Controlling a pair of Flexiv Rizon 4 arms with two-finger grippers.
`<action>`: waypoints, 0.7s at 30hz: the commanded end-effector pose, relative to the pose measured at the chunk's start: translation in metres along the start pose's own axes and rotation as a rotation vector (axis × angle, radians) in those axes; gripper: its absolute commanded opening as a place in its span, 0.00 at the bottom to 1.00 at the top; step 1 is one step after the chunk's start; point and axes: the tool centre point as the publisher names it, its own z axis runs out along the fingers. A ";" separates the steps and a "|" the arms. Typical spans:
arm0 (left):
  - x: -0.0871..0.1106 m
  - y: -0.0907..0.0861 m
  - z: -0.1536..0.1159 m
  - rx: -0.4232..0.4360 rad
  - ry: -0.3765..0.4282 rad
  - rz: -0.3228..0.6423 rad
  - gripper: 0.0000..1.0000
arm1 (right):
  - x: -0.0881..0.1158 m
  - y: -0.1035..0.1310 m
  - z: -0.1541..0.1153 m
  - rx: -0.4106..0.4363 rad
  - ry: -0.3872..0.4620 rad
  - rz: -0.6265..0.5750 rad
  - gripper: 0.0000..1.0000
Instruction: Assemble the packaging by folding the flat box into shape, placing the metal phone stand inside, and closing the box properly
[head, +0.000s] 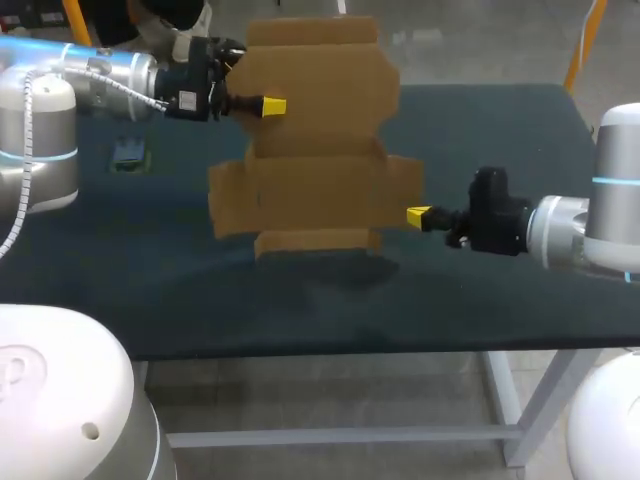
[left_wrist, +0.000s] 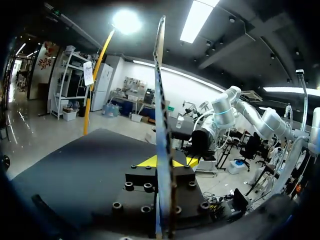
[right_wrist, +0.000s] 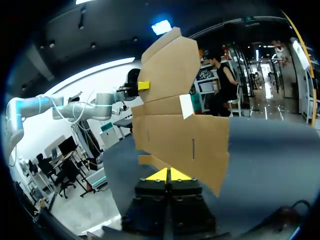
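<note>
Above the table: the flat box hangs in the air, not folded, with its brown flaps spread out to the sides.
Left gripper: the left gripper holds the box at its upper left edge. In the left wrist view the card stands thin and edge-on between the two yellow tips of that gripper, and they pinch it tight.
Right gripper: the right gripper is shut beside the low right flap and holds nothing. Its tips are pressed close together in front of the box.
Table: the table is dark. A small grey thing lies on its left side, well apart from the box. It is too small to tell what it is.
</note>
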 end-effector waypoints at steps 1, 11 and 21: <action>-0.010 0.003 -0.003 0.000 0.056 -0.004 0.00 | 0.002 0.000 0.005 0.002 -0.006 0.001 0.00; -0.026 0.014 -0.008 0.015 0.095 -0.020 0.00 | 0.005 -0.002 0.015 0.012 -0.019 0.015 0.00; -0.027 0.019 -0.006 0.007 0.107 0.000 0.00 | 0.013 -0.019 0.043 0.001 -0.014 0.026 0.00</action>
